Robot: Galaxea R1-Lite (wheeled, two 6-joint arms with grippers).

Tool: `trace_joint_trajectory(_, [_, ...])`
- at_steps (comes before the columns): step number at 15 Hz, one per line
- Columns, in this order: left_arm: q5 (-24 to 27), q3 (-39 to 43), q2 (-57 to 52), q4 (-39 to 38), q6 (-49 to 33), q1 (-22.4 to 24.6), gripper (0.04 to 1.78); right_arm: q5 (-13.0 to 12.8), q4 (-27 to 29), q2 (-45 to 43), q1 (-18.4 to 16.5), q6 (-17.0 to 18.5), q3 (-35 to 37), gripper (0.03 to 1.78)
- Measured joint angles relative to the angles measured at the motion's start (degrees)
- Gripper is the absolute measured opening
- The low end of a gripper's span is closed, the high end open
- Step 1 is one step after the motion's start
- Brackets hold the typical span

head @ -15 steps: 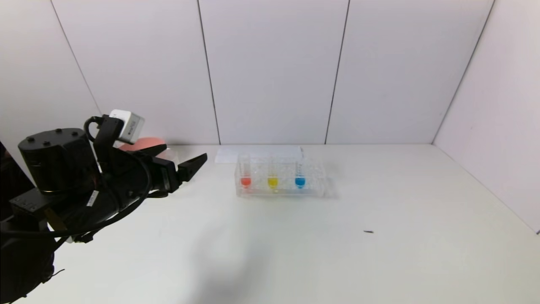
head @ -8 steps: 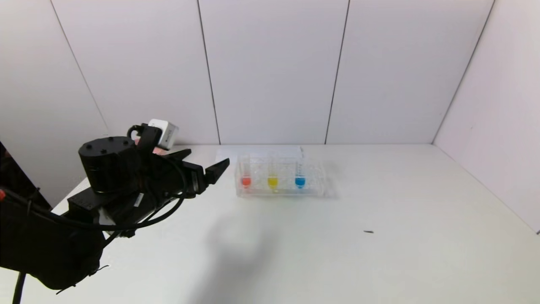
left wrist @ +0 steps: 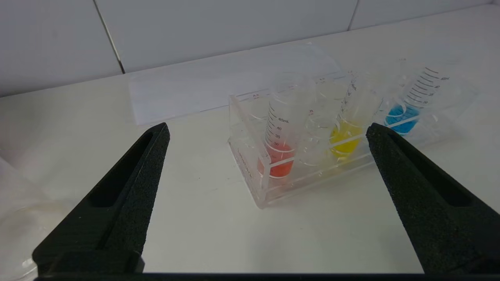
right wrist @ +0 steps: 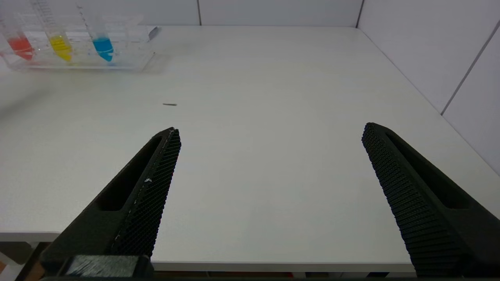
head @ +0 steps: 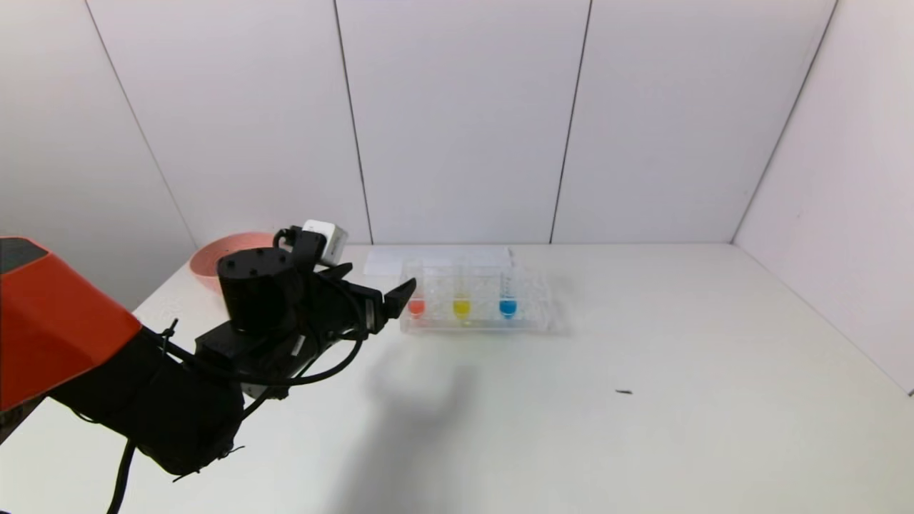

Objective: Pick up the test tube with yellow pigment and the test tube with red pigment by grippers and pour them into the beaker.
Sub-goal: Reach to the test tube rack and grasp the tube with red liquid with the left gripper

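Graduations to "45mL" on test tube with red pigment (left wrist: 278, 150), legible only from left wrist; left gripper (left wrist: 265, 134) spread wide, empty; right gripper (right wrist: 269, 132) likewise.

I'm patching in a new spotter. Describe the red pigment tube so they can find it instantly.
Start at the clear plastic rack near the back of the white table, in front of a white sheet of paper. Three tubes stand in it in a row. The test tube with red pigment is the end one nearest the open left gripper, beside the yellow tube; the blue tube is at the far end.
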State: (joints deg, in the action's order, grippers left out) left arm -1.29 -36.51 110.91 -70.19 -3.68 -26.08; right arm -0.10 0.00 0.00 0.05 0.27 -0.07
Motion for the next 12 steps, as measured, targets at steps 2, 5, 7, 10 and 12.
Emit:
trace_joint_trajectory(2, [-1.0,-1.2,2.4,-1.0,0.2,-0.7,1.76,0.0,0.0,0.0,0.0,0.0,0.0,1.7])
trace_joint_trajectory(5, [-4.9,-3.8,6.3,-3.1,0.5,-1.9,1.76,0.0,0.0,0.0,0.0,0.0,0.0,1.7])
trace_joint_trajectory(7, [-6.5,-5.2,8.0,-2.9,0.7,-2.7,1.76,0.0,0.0,0.0,0.0,0.0,0.0,1.7])
trace_joint_trajectory(10, [-6.9,-7.1,9.4,-2.5,1.0,-3.5,1.76,0.0,0.0,0.0,0.0,0.0,0.0,1.7])
trace_joint_trajectory(12, [-8.2,-8.2,10.1,-2.1,1.4,-4.0,1.76,0.0,0.0,0.0,0.0,0.0,0.0,1.7])
